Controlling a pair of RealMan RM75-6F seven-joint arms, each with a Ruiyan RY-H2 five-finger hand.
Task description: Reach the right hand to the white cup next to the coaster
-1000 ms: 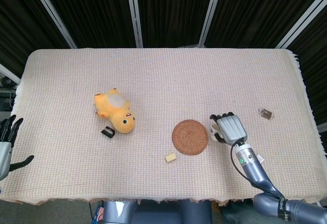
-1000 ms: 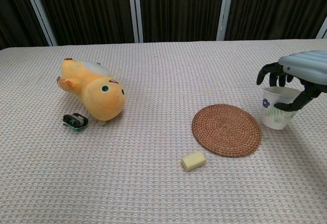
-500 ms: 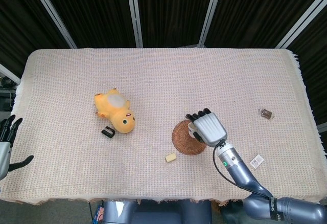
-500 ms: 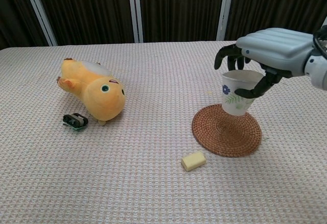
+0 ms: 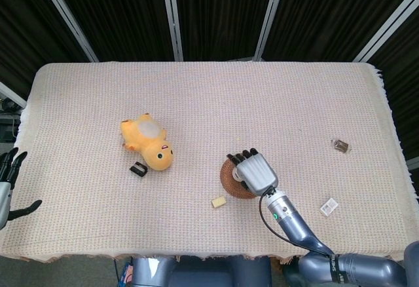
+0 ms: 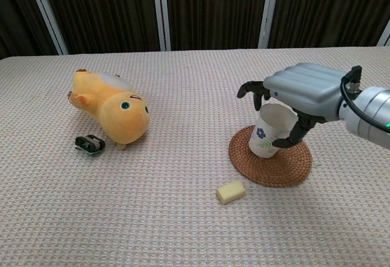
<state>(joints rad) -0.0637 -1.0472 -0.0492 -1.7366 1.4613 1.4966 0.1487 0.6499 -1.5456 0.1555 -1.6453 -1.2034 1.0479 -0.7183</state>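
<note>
Beige woven cloth: covers the desk (image 6: pixel 183 230) under everything.
Left hand (image 5: pixel 8 182): at the far left edge of the head view, off the desk, fingers apart, holding nothing.
Yellow plush toy (image 6: pixel 109 105): on its side, left of centre, well apart from the work.
Small black clip (image 6: pixel 89 144): just near of the toy.
Pale yellow block (image 6: pixel 231 191): near the coaster's near-left edge, not touching it.
Round brown woven coaster (image 6: pixel 268 163): right of centre, partly hidden under the cup and hand.
White paper cup with a blue flower print (image 6: pixel 268 133): over the coaster's left half, tilted, mouth leaning right; whether its base touches the weave I cannot tell.
Right hand (image 6: pixel 298 93): arched over the cup from above, fingers loosely around the rim, letting go of it.
Doing it well: the reach looks complete; my advice is to level the cup before the hand comes fully away and keep a gentle touch, as thin paper walls likely buckle.
Small packets (image 5: pixel 329 206): far right, clear of the work.
</note>
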